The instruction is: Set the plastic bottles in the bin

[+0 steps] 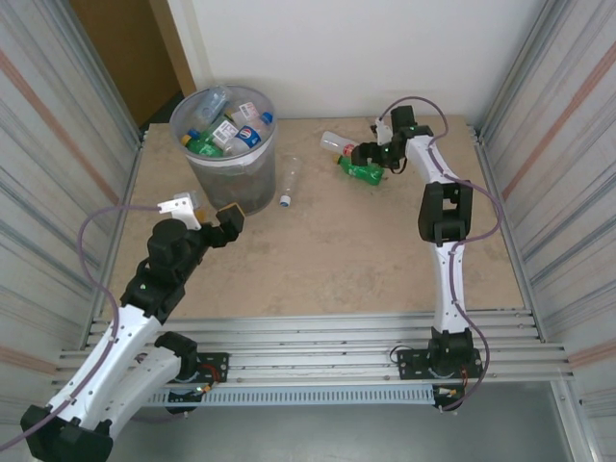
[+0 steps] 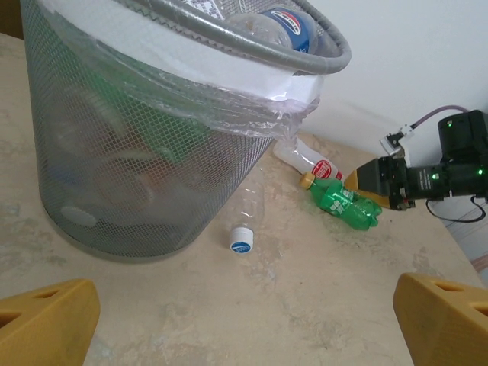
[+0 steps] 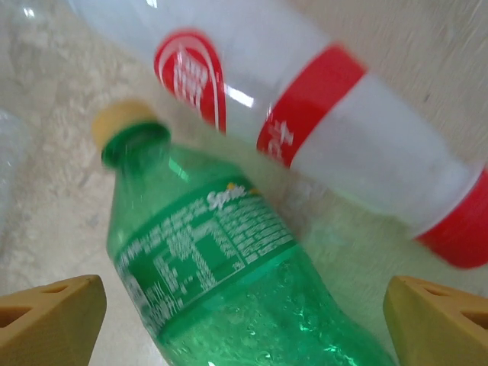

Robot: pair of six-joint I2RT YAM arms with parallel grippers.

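Note:
The bin [image 1: 252,189], a grey mesh basket with a clear liner, stands at the far left and holds several plastic bottles [image 1: 227,133]. Three bottles lie on the table: a clear one [image 1: 290,181] beside the bin, a green one [image 1: 363,172], and a white one with red bands [image 1: 335,142]. My right gripper [image 1: 373,160] hangs low over the green bottle [image 3: 229,267], open. Its yellow fingers [image 3: 49,316] stand either side of the bottle with gaps showing. My left gripper [image 1: 207,214] is open and empty, high beside the bin, facing the clear bottle [image 2: 248,221].
Corrugated metal walls close in the table on the left and right, and a white wall stands behind it. The right arm's cable loops above the far right corner [image 1: 423,104]. Bare tabletop [image 1: 327,260] stretches between the bottles and the near rail.

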